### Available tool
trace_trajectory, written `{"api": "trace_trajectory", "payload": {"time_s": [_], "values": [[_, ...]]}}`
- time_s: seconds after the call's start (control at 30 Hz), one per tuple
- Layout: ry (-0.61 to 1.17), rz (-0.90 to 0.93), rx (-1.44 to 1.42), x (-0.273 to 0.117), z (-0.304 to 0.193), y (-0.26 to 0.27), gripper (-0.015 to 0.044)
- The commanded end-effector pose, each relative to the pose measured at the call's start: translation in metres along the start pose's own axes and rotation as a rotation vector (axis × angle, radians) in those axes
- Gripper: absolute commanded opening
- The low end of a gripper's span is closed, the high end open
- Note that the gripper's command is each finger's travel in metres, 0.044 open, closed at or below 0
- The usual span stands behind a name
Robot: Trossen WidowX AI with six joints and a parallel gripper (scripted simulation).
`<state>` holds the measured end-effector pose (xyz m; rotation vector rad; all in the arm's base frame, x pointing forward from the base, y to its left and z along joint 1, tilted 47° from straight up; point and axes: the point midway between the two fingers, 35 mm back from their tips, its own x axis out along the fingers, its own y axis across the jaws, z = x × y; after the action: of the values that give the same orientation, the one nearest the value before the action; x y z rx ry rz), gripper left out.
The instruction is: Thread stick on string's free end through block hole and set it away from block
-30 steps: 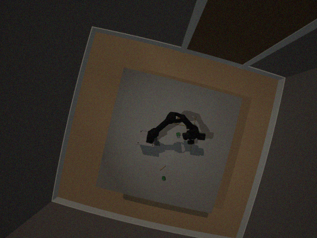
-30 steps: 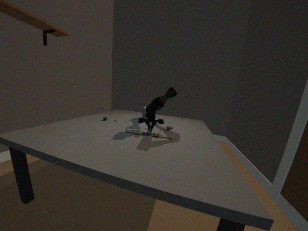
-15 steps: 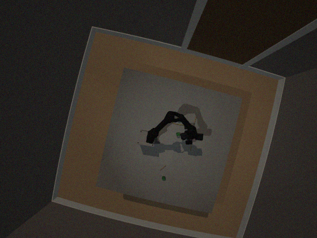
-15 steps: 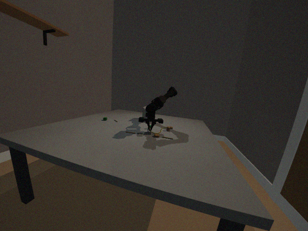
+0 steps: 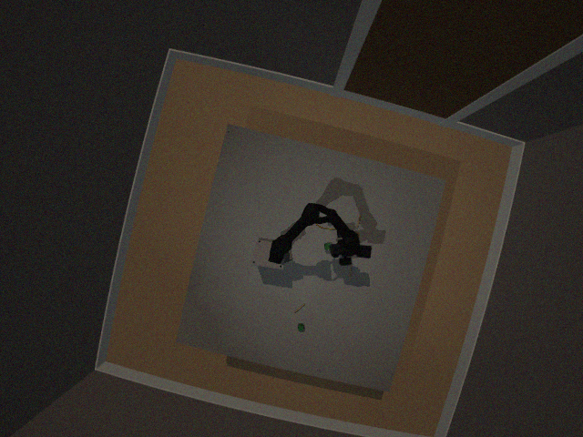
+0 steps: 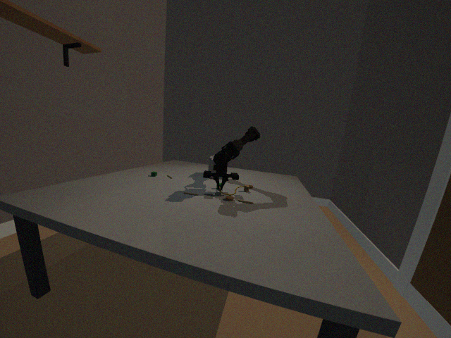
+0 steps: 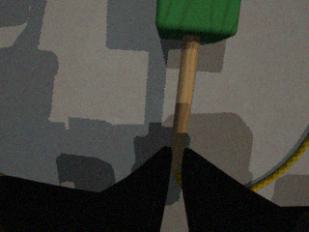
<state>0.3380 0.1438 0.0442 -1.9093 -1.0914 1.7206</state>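
Stick [image 7: 188, 77] in hand [image 5: 344, 260] [image 6: 220, 190] [image 7: 176, 155], (far end) at green block [image 7: 199, 18]

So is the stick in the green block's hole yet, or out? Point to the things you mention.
Can't tell: the stick's [image 7: 188, 72] far end meets the green block [image 7: 198, 18], but no hole shows.

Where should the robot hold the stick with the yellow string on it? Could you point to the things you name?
Probably near the string [image 5: 324, 228] [image 6: 232, 193] [image 7: 290, 162] end, from above, one finger on each long side. The stick [image 7: 187, 87] is thin and straight, and its other end meets the green block [image 5: 327, 246] [image 7: 199, 16], so that end should stay free.
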Motion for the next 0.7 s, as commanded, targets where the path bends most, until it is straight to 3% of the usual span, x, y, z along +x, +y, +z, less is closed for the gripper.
{"api": "trace_trajectory", "payload": {"time_s": [0.0, 0.67], "values": [[0.005, -0.003, -0.007, -0.001, 0.005, -0.001, 0.0], [0.005, -0.003, -0.006, -0.001, 0.034, 0.0, 0.0]]}}
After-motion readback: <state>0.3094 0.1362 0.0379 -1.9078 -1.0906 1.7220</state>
